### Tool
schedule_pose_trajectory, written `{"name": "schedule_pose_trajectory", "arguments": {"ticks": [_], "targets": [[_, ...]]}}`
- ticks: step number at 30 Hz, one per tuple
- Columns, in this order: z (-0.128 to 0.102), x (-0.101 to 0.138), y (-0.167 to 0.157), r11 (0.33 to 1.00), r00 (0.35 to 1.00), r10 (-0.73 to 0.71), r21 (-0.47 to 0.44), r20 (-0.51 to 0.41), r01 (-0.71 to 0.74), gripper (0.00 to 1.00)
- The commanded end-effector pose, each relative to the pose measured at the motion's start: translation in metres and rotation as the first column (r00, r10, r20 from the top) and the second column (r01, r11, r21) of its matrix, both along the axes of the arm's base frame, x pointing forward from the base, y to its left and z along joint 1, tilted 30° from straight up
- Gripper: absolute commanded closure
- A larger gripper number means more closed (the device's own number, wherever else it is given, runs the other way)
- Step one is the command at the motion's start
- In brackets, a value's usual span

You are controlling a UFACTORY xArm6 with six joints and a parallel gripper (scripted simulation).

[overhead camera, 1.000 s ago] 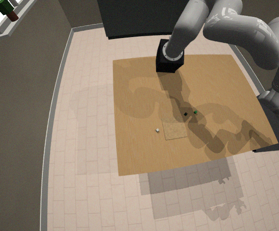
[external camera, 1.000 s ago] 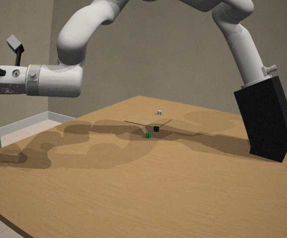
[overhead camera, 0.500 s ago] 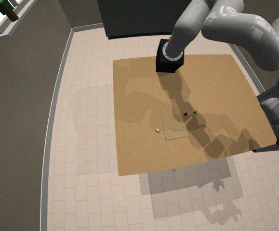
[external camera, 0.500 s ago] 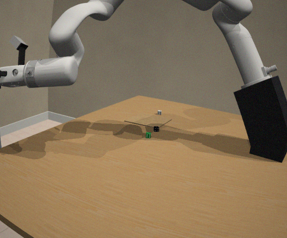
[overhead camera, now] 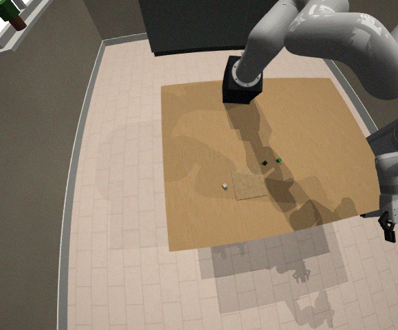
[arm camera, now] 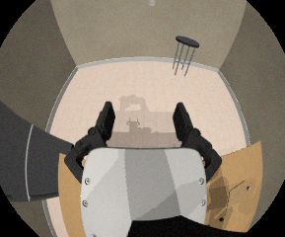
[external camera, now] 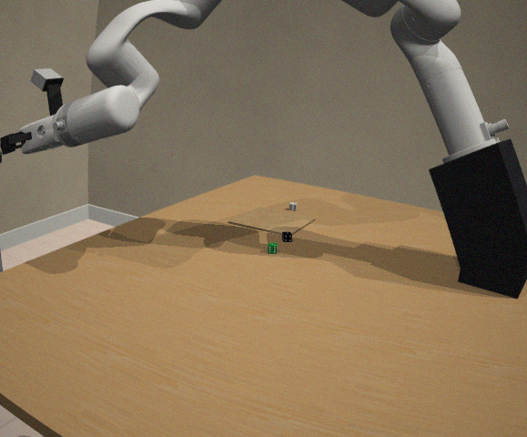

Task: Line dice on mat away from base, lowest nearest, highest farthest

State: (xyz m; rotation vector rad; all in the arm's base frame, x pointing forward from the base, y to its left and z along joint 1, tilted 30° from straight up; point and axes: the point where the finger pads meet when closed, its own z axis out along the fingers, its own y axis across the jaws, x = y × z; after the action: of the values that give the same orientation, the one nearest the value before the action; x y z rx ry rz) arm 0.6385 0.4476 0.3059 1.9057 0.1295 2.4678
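Hanging beyond the table's (overhead camera: 192, 227) edge over the floor, my gripper (overhead camera: 396, 229) has its fingers spread wide with nothing between them. Well away, the mat (overhead camera: 250, 184) lies flat mid-table. No die is on it: white (overhead camera: 224, 185) just beside one edge, black (overhead camera: 264, 163) and green (overhead camera: 278, 160) near a corner. Their pips look too small to read.
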Motion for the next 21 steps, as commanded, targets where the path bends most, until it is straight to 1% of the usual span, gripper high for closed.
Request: {"name": "schedule_pose_trajectory", "arguments": {"ticks": [1, 2, 3, 4, 5, 6, 8, 9, 10, 11, 12, 13, 14, 15, 16, 17, 18, 21], "targets": [[0.008, 0.013, -0.055, 0.987, 0.986, -0.156, -0.048, -0.053, 0.154, 0.0], [0.009, 0.014, -0.057, 0.986, 0.985, -0.163, -0.051, -0.056, 0.16, 0.0], [0.009, 0.017, -0.074, 0.977, 0.975, -0.208, -0.068, -0.075, 0.203, 0.0], [0.01, 0.019, -0.084, 0.97, 0.968, -0.235, -0.079, -0.088, 0.228, 0.0], [0.01, 0.019, -0.084, 0.97, 0.968, -0.235, -0.079, -0.088, 0.228, 0.0], [0.01, 0.023, -0.105, 0.955, 0.95, -0.29, -0.103, -0.114, 0.279, 0.0], [0.01, 0.023, -0.105, 0.955, 0.95, -0.29, -0.103, -0.114, 0.279, 0.0], [0.01, 0.023, -0.111, 0.95, 0.944, -0.305, -0.11, -0.122, 0.293, 0.0], [0.011, 0.026, -0.139, 0.924, 0.914, -0.374, -0.144, -0.159, 0.353, 0.0], [0.011, 0.026, -0.139, 0.924, 0.914, -0.374, -0.144, -0.159, 0.353, 0.0], [0.01, 0.027, -0.157, 0.906, 0.89, -0.416, -0.168, -0.184, 0.389, 0.0], [0.01, 0.027, -0.166, 0.896, 0.877, -0.438, -0.181, -0.197, 0.406, 0.0], [0.01, 0.027, -0.167, 0.895, 0.876, -0.439, -0.181, -0.198, 0.408, 0.0], [0.009, 0.026, -0.186, 0.872, 0.846, -0.483, -0.209, -0.226, 0.442, 0.0], [0.009, 0.026, -0.194, 0.863, 0.832, -0.5, -0.221, -0.239, 0.455, 0.0], [0.009, 0.026, -0.194, 0.863, 0.832, -0.5, -0.221, -0.239, 0.455, 0.0], [0.007, 0.024, -0.216, 0.837, 0.794, -0.544, -0.252, -0.271, 0.486, 0.0], [0.005, 0.02, -0.243, 0.801, 0.738, -0.596, -0.296, -0.316, 0.52, 0.0]]}}
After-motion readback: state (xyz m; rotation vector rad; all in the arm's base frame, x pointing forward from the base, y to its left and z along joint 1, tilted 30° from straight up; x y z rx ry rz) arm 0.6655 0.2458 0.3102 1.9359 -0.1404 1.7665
